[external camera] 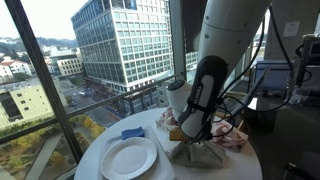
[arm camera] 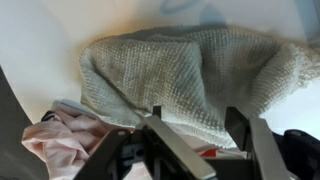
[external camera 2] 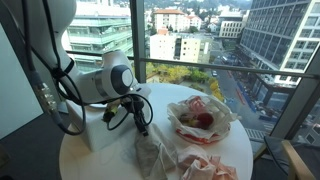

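gripper (arm camera: 197,118) spread open over grey knit cloth (arm camera: 180,70), pink cloth (arm camera: 60,140) beside

opposing exterior views, downward wrist close-up

Glossy white rounded robot arm (external camera: 228,30); black oval wrist section (external camera: 205,95). Thin black cables (external camera 2: 72,105) loop beside the links. Black hand (arm camera: 195,125), two flat grey metal fingers (arm camera: 178,152) with dark edges.
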You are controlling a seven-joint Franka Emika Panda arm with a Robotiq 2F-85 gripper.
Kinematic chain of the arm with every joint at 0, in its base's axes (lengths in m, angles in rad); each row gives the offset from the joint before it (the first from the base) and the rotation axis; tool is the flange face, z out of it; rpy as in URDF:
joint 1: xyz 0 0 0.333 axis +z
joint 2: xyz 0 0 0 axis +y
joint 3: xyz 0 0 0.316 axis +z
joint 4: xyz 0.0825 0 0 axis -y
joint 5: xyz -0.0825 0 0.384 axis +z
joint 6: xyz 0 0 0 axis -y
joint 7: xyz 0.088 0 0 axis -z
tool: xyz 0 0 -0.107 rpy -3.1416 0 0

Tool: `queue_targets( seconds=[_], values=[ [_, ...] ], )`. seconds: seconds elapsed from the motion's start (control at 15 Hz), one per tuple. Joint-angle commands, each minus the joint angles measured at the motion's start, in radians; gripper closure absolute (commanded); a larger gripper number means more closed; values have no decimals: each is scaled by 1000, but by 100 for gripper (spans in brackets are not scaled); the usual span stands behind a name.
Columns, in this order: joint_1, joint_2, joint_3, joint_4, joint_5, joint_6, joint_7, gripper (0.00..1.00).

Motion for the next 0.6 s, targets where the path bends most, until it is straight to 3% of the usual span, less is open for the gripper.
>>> queue_targets(
  seconds=[0.0,0.53],
  values=[
    [-61,-28,27,-53,-18,-11,29,1],
    [-135,-12,-7,-85,-36,-8,73,0]
  ],
)
